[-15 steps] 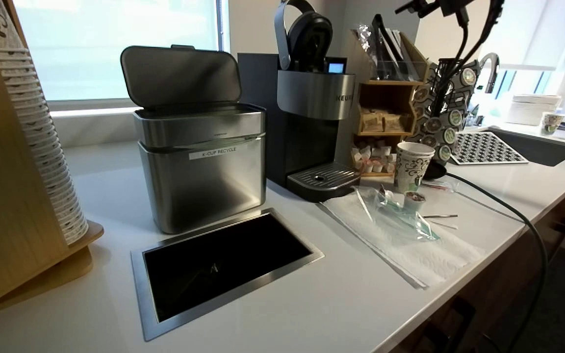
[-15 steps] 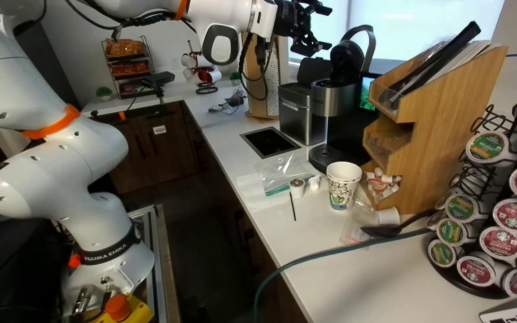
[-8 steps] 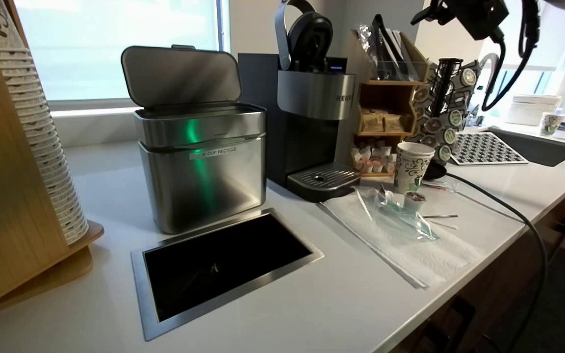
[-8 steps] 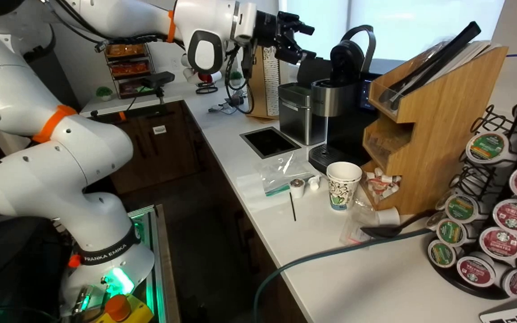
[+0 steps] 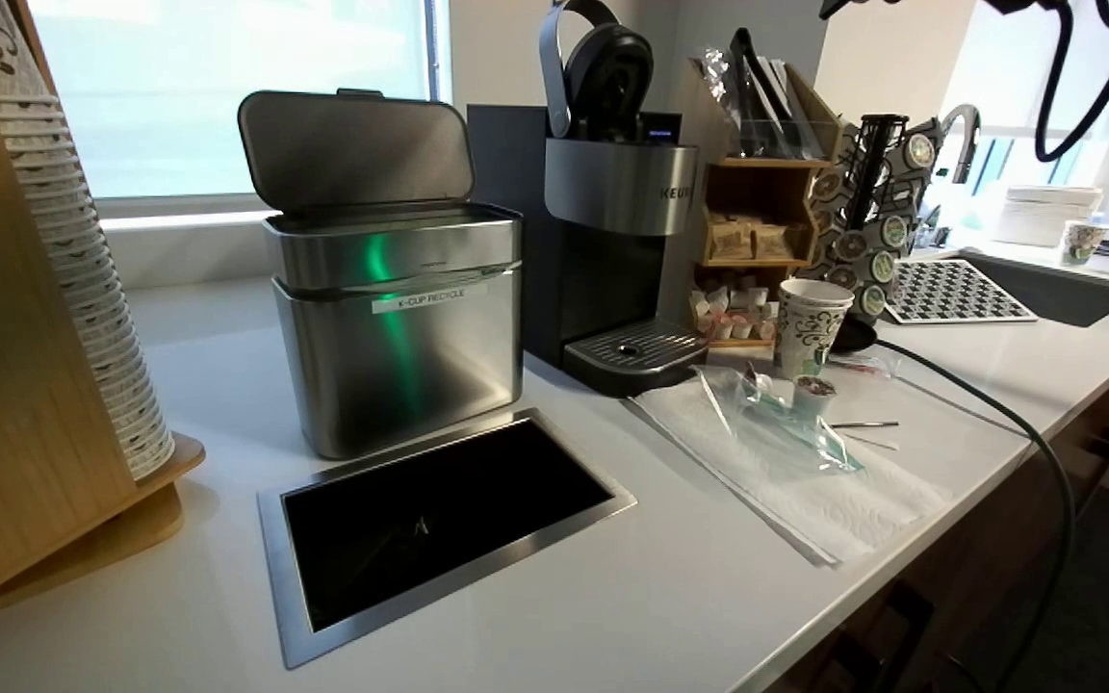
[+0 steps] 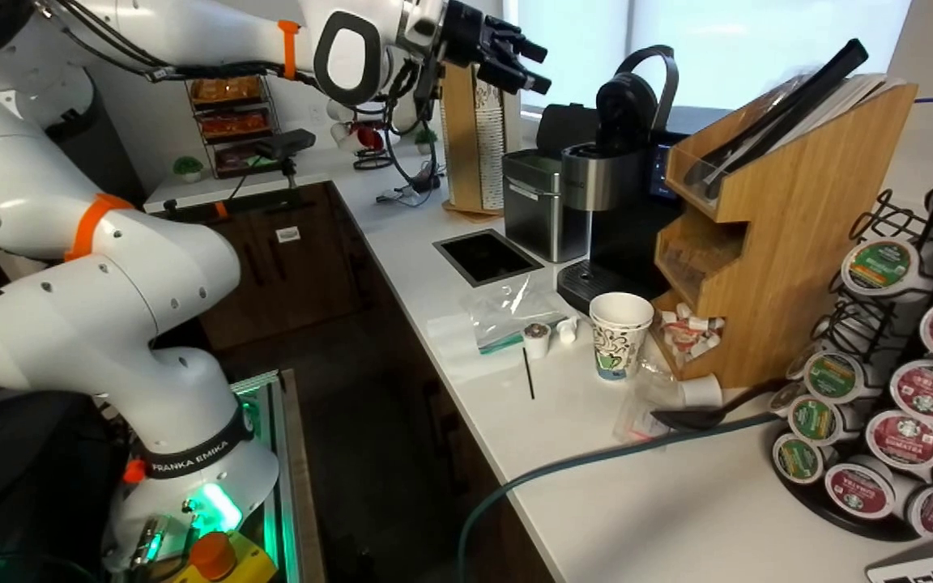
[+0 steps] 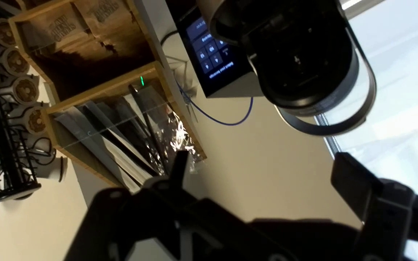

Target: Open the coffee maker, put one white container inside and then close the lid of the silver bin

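Observation:
The coffee maker (image 5: pixel 620 188) stands with its rounded top raised; it also shows in an exterior view (image 6: pixel 606 182) and from close by in the wrist view (image 7: pixel 299 69). The silver bin (image 5: pixel 410 361) is beside it, its lid (image 5: pixel 362 149) up and leaning back; both show in an exterior view, the bin (image 6: pixel 531 214) and the lid (image 6: pixel 562 125). A white container (image 6: pixel 536 342), a small cup with a brown top, stands on the counter by a plastic bag. My gripper (image 6: pixel 541 69) is open and empty in the air before the machine, its fingers wide apart in the wrist view (image 7: pixel 261 156).
A wooden organizer (image 6: pixel 807 267) stands beside the coffee maker, with paper cups (image 6: pixel 622 332) in front. A pod rack (image 6: pixel 892 389) is beyond it. A black recess (image 5: pixel 449 510) lies before the bin. A cup dispenser (image 5: pixel 25 337) is at the bin's far side. A cable (image 6: pixel 596 457) crosses the counter.
My gripper has drawn back from the coffee maker and turned somewhat. The machine's screen has gone from bright to dark with a menu. A green light has come on at the robot base.

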You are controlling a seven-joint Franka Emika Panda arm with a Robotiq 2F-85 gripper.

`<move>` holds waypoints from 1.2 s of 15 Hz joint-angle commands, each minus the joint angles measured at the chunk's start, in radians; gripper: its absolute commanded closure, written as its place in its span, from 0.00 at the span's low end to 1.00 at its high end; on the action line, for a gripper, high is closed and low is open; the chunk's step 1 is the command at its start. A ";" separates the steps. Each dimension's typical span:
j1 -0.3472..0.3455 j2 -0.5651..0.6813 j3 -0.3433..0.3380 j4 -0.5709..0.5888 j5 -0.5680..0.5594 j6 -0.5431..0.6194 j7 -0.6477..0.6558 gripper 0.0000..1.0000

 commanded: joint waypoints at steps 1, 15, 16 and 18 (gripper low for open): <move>0.020 0.054 -0.021 -0.052 -0.168 -0.117 0.097 0.00; 0.188 0.182 -0.234 -0.125 -0.671 -0.545 0.290 0.00; 0.183 0.219 -0.242 -0.106 -0.694 -0.564 0.288 0.00; 0.173 0.289 -0.246 -0.091 -0.763 -0.563 0.332 0.00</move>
